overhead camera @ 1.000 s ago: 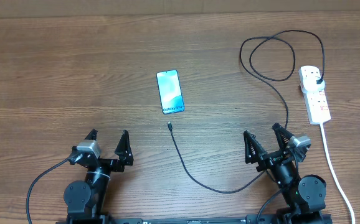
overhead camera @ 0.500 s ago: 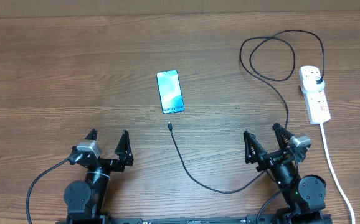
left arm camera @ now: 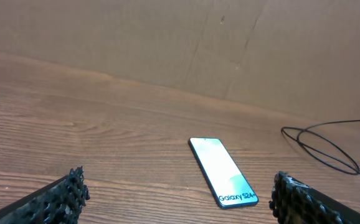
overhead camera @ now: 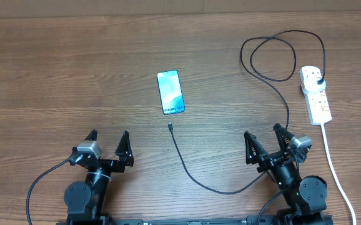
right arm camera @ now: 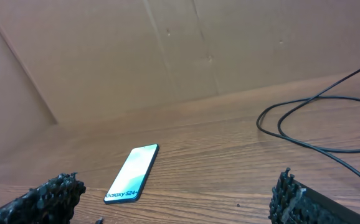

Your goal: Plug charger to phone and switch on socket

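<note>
The phone (overhead camera: 171, 92) lies flat mid-table, blue-cyan screen up, its "Galaxy" text at the near end; it also shows in the left wrist view (left arm camera: 222, 180) and the right wrist view (right arm camera: 132, 173). The charger cable (overhead camera: 193, 175) is black, its connector tip (overhead camera: 169, 127) just below the phone. It loops at the back right and its plug (overhead camera: 318, 81) sits in the white socket strip (overhead camera: 316, 94). My left gripper (overhead camera: 108, 142) is open and empty at the front left. My right gripper (overhead camera: 265, 140) is open and empty at the front right, beside the cable.
The strip's white cord (overhead camera: 336, 169) runs down the right side to the table's front edge. A cardboard wall (left arm camera: 180, 37) stands behind the table. The cable loop (right arm camera: 317, 124) lies on the wood at the right.
</note>
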